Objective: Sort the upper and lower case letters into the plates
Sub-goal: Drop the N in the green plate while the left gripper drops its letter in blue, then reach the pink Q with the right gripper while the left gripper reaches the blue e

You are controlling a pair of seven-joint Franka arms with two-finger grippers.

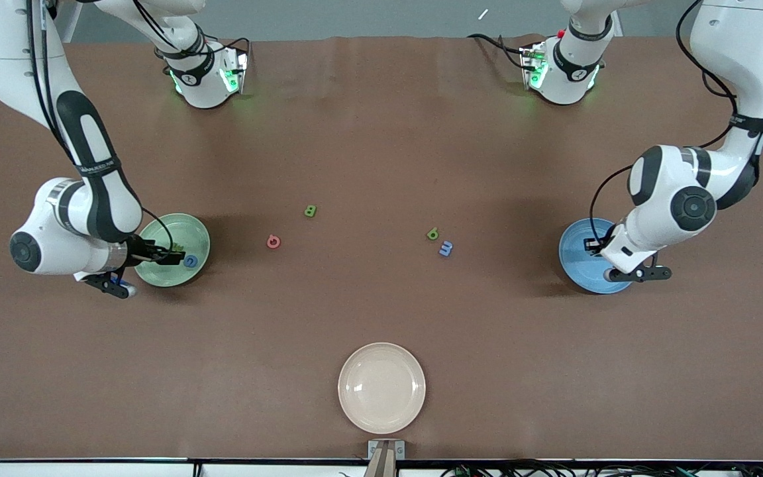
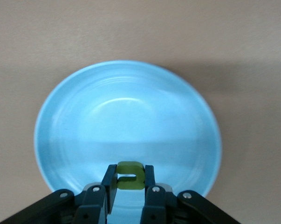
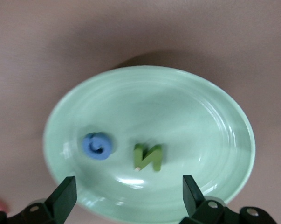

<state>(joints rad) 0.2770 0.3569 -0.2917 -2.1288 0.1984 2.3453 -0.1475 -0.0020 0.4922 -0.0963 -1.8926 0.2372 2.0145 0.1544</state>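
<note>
My right gripper (image 1: pixel 164 256) hangs open over the pale green plate (image 1: pixel 189 225) at the right arm's end of the table. In the right wrist view that plate (image 3: pixel 177 107) holds a blue letter (image 3: pixel 98 146) and a green letter (image 3: pixel 148 157) shaped like an N, below the open right gripper (image 3: pixel 127 189). My left gripper (image 2: pixel 130 182) is shut on a small green letter (image 2: pixel 130 175) over the bright blue plate (image 2: pixel 126 112), which shows nothing in it. On the table between the plates lie a green letter (image 1: pixel 310 211), a red one (image 1: pixel 273 242), another green one (image 1: pixel 432 233) and a blue one (image 1: pixel 446 248).
A cream-beige plate (image 1: pixel 381 387) sits near the table's front edge, nearer to the front camera than the loose letters. The blue plate (image 1: pixel 573 265) is at the left arm's end of the table. Both arm bases stand along the table's back edge.
</note>
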